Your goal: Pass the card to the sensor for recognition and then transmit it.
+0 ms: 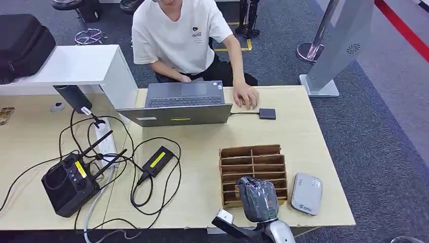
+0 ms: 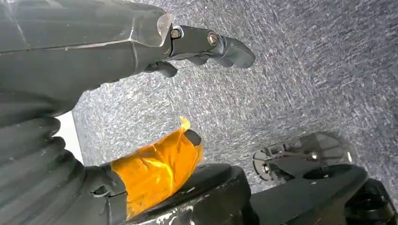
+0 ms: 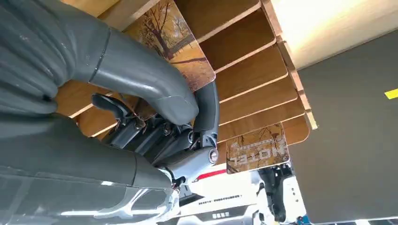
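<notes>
Wooden rack (image 3: 244, 70): right hand (image 3: 155, 117) fingers (image 3: 206, 108) pinch card (image 3: 173, 42).

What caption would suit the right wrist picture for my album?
Robot's right hand closing thumb and fingers on a picture card in the wooden slotted rack, another card slotted nearby.

Table (image 1: 313, 152): pale wood-tone top. Slotted rack (image 1: 253, 162): brown wood, darker in the slots. Card (image 3: 180, 42) at the right hand (image 3: 155, 117): printed autumn scene, orange and brown trees; a second card (image 3: 257, 149) in the rack carries the same tones with white lettering. Right hand: grey cover and thumb, darker fingers. Left hand (image 2: 94, 93): dark grey, with orange tape (image 2: 157, 171) wrapped on the thumb. Sensor (image 1: 306, 193): light grey, small white label. Laptop (image 1: 182, 104): grey, yellow sticker on the outside of the lid. Person's shirt (image 1: 177, 35): white. Carpet (image 1: 384, 152): dark blue-grey speckle.
</notes>
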Robot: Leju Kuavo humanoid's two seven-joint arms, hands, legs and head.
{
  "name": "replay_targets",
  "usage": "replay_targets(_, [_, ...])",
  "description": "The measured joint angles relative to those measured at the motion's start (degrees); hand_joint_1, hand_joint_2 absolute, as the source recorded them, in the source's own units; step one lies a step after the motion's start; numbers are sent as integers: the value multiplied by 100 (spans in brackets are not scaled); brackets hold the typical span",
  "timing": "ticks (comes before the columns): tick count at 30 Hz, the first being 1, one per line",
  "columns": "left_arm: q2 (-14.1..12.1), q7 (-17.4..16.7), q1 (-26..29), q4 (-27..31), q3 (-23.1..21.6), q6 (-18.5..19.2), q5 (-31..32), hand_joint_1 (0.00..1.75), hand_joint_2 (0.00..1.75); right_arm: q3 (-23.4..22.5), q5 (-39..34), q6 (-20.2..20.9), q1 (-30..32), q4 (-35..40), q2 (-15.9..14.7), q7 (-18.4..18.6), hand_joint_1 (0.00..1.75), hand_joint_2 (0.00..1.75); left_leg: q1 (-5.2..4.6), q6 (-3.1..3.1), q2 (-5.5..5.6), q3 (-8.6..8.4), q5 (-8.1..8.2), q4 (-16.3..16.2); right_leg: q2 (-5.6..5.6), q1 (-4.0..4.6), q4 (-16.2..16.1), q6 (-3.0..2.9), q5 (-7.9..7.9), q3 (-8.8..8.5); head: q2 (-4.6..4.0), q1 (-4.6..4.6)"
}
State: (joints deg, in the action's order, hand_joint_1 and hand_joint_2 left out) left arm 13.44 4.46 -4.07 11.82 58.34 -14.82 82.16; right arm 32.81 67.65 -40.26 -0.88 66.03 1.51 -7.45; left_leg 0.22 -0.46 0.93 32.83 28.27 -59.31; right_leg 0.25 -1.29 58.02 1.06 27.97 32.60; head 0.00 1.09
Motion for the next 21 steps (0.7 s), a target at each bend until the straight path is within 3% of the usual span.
replay_targets(8, [9, -59, 1, -2, 2, -120, 13, 0, 175, -20, 24, 0, 23, 180, -2, 90, 175, 175, 0, 0, 0, 1, 0, 0, 0, 0, 1, 0, 0, 0, 0, 0])
replay_targets(21, [7, -85, 2, -2, 2, -98, 9, 0, 175, -306, -188, 129, -577, 1394, -216, 227, 175, 175, 0, -1, -1, 0, -2, -1, 1, 0, 1, -2, -4, 0, 0, 0])
